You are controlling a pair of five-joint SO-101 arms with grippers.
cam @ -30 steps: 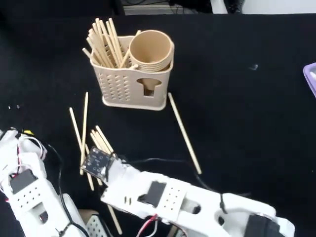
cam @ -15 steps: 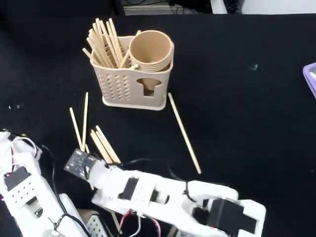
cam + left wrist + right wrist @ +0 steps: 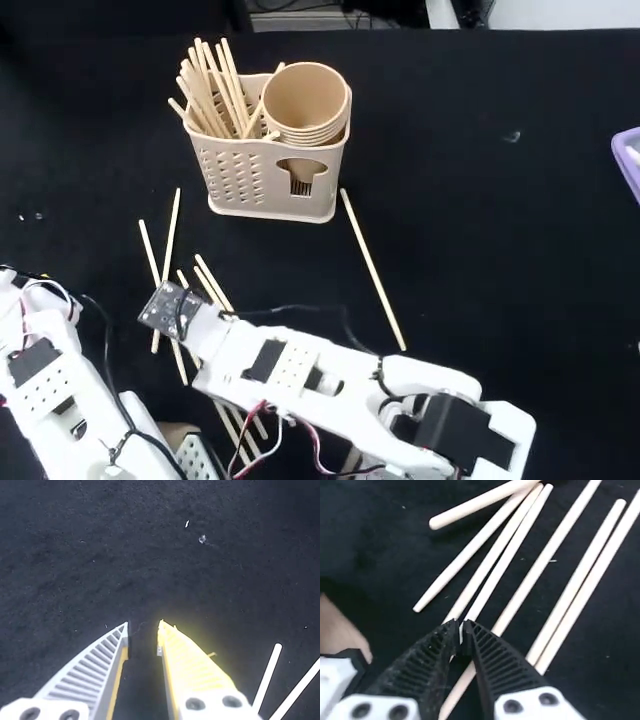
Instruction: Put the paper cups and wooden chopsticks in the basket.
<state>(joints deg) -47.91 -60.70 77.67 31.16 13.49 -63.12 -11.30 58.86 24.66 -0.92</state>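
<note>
Looks like the right gripper has its jaws pinched partway along one chopstick in the desk's 8 o'clock pile (left gripper jaws slightly apart, empty), so it might swivel loose before the basket at 11.

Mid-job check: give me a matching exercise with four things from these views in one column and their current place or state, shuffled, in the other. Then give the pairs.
Things:
1. paper cups
2. lone chopstick
3. left gripper
4. right gripper

Place or state:
A. shut on one of the loose chopsticks on the table
B. stacked inside the basket
C. open above bare black cloth
D. lying flat beside the basket, apart from the pile

Pairs: 1-B, 2-D, 3-C, 4-A
</note>
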